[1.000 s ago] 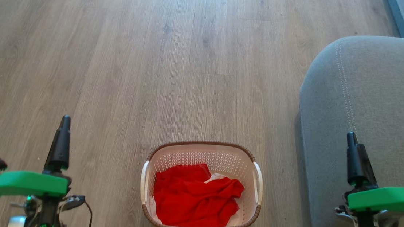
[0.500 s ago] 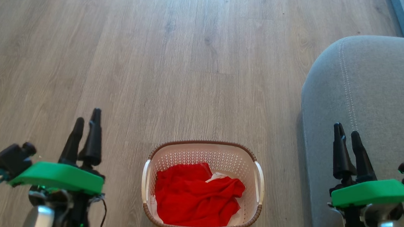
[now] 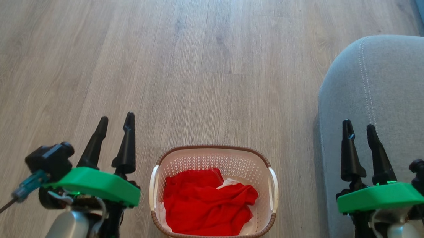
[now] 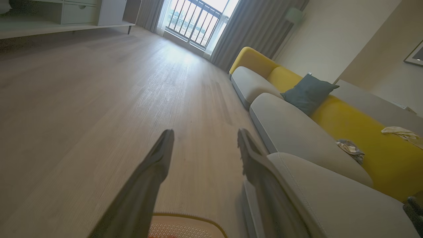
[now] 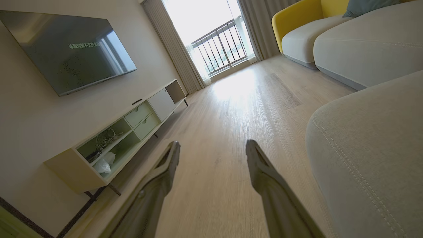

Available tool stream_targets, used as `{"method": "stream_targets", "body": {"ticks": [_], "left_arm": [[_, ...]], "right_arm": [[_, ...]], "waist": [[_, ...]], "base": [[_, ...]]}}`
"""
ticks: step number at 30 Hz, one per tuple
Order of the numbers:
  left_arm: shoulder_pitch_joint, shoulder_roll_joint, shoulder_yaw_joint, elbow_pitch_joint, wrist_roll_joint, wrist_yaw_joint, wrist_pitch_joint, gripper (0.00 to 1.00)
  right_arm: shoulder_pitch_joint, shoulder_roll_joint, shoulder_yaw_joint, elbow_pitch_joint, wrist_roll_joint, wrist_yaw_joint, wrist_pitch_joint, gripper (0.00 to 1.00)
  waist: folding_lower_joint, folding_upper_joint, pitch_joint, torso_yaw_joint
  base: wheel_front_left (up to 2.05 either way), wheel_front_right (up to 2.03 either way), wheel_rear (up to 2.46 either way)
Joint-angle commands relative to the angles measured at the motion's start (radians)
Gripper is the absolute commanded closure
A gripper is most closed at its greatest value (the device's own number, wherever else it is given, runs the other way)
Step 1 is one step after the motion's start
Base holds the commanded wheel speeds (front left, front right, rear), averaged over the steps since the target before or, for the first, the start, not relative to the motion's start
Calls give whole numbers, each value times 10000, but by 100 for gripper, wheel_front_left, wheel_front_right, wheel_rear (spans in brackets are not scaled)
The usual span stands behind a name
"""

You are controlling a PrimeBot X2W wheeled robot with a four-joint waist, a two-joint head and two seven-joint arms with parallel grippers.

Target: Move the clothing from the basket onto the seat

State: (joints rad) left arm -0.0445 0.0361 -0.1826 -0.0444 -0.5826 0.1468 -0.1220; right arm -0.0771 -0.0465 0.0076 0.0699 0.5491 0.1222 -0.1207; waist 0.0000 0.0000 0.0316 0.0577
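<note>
The clothing (image 3: 206, 206) lies in a crumpled red heap inside the basket (image 3: 216, 161), with a white scrap showing at its 1 o'clock; none of it has been lifted out. The basket stands on the wooden floor (image 3: 187, 55) at 6 o'clock in the head view, and the seat (image 3: 402, 93) is near it at 3 o'clock. Over the last second the left claw (image 3: 117, 117) has swung in from the 8 o'clock corner to just beside the basket's 9 o'clock handle. The right claw (image 3: 358, 126) has crept up over the seat's rounded edge. Both have turned so that their fingers now show apart, wide open and holding nothing. This looks like the left arm lining up for a first reach into the basket.
</note>
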Motion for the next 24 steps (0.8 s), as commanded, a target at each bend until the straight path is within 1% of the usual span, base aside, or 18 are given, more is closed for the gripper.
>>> {"method": "stream_targets", "body": {"ticks": [1, 2, 3, 12, 16, 18, 20, 24], "left_arm": [[-564, 83, 67, -449, 423, 166, -153, 0], [-564, 83, 67, -449, 423, 166, -153, 0], [-586, 89, 30, -480, 572, 268, -182, 0], [-758, 260, -407, -866, 1823, 1371, -445, 0], [-763, 372, -711, -869, 2267, 1704, -562, 0], [-743, 397, -844, -794, 2440, 1801, -620, 0], [-701, 398, -941, -646, 2562, 1809, -679, 0], [-607, 354, -1006, -184, 2802, 1612, -795, 0]], "right_arm": [[-548, -37, 227, -443, -396, 56, -147, 0], [-548, -37, 227, -443, -396, 56, -147, 0], [-561, -37, 257, -449, -520, 57, -176, 0], [-603, -37, 390, -353, -1521, 63, -443, 0], [-582, -37, 440, -173, -1925, 65, -562, 0], [-574, -37, 441, -86, -2094, 67, -622, 0], [-555, -37, 430, 30, -2240, 68, -681, 0], [-500, -37, 455, 400, -2520, 71, -799, 0]], "waist": [[0, 0, 7, 2], [0, 0, 7, 2], [0, 0, 14, 1], [0, 0, 42, 4], [0, 0, 30, 12], [0, 0, 19, 23], [0, 0, 6, 34], [0, 0, -13, 59]], "base": [[0, 0, 0], [0, 0, 0], [0, 0, 0], [0, 0, 0], [0, 0, 0], [0, 0, 0], [0, 0, 0], [0, 0, 0]]}}
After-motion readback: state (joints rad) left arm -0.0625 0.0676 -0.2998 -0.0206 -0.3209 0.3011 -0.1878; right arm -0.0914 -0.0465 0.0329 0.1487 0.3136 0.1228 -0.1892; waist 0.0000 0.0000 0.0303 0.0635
